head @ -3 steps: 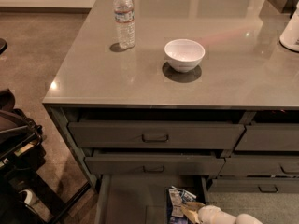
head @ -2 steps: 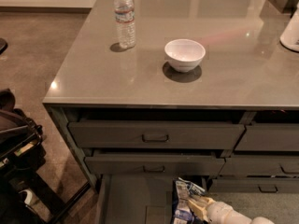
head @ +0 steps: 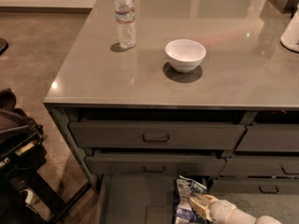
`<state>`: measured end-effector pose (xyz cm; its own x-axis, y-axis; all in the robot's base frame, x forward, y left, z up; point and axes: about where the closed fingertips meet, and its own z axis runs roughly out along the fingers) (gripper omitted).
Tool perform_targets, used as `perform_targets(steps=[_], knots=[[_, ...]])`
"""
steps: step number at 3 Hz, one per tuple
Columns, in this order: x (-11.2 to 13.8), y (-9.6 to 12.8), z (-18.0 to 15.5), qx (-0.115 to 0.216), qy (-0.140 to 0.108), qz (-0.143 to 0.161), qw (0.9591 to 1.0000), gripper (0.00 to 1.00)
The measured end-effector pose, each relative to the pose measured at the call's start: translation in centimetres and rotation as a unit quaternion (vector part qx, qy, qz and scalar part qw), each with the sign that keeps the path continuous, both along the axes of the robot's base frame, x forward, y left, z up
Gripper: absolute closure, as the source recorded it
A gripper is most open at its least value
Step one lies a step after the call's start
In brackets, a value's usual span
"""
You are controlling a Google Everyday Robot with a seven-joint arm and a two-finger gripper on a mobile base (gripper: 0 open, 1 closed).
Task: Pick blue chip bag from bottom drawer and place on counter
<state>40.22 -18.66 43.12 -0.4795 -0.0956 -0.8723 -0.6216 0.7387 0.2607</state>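
Note:
The blue chip bag (head: 183,200) stands crinkled and upright at the right side of the open bottom drawer (head: 133,199), low in the camera view. My gripper (head: 197,203) reaches in from the lower right on its white arm, and its tan fingers are closed on the bag's right edge. The bag's lower end runs off the bottom of the view. The grey counter (head: 140,78) spreads above the drawer fronts.
A water bottle (head: 125,17) and a white bowl (head: 185,54) stand on the counter, and a white object (head: 291,31) sits at its right edge. Two handled drawers (head: 155,135) above the bottom one stand slightly ajar. Dark equipment (head: 18,148) sits on the floor at the left.
The gripper has moved up with the bag, and the bag has risen from lying low to standing upright in the drawer.

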Motion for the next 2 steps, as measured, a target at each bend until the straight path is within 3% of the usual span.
perform_targets(steps=[1,2], knots=[[-1.1,0.4,7.4,-0.001,-0.052,0.030,0.9982,1.00],[-2.4,0.3,15.9,-0.012,-0.125,0.037,0.9914,1.00]])
